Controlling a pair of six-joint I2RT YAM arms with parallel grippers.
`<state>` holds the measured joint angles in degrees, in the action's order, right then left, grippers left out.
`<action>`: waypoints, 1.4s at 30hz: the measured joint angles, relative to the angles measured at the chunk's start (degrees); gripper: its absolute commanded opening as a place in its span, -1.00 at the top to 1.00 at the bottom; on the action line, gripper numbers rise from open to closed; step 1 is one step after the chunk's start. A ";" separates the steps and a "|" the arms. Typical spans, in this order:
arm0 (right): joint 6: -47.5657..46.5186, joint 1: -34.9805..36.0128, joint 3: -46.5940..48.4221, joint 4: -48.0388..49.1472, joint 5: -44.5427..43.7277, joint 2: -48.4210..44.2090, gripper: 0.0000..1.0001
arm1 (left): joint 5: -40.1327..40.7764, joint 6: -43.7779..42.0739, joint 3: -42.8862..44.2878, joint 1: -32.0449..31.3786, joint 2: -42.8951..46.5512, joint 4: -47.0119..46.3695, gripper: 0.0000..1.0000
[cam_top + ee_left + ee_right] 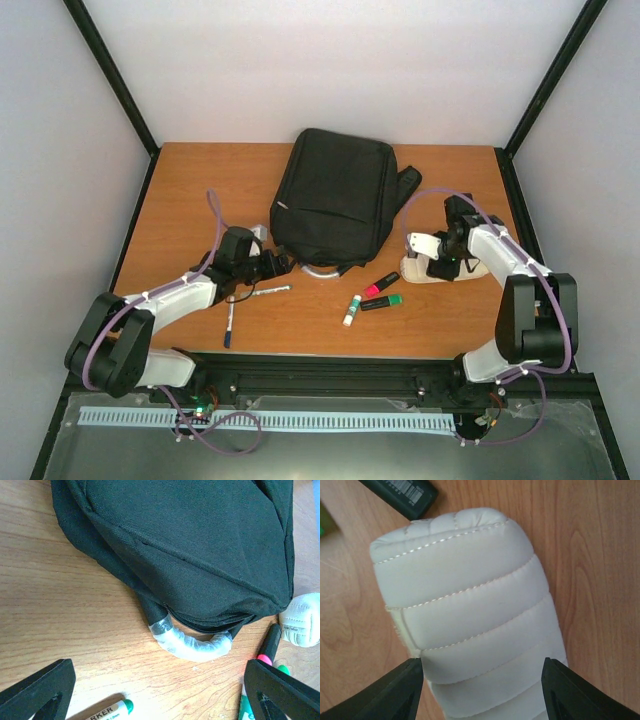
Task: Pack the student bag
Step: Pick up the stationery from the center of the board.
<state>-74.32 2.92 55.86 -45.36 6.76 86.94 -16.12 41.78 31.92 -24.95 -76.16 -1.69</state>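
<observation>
Centrally, toward the far edge of the wooden worktop (180, 190), the student bag (335, 195) lies flat, its grey loop handle (192, 645) pointing at the near edge. The left gripper (283, 265) sits just beside that handle end, on its left, jaws spread wide and empty. The right gripper (480, 680) straddles the white ribbed pouch (470, 605), right of the bag's near corner; whether it pinches, I cannot tell. Both wrist views show the pouch's stitching; only the top view shows the pen (229, 322) toward the near edge.
</observation>
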 measured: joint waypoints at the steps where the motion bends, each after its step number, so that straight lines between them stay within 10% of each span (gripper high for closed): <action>1: 0.33 0.00 0.09 0.00 0.20 -0.22 -0.35 | 0.00 0.00 -0.13 0.00 0.07 0.02 -0.91; 42: -5.44 -3.96 -10.29 17.55 -4.39 -4.48 -0.38 | -0.52 0.02 -0.50 0.20 1.14 0.04 -0.91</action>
<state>-79.77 -1.04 45.56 -27.81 2.37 82.46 -16.64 41.80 31.42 -24.75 -75.02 -1.65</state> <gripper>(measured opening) 0.660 0.953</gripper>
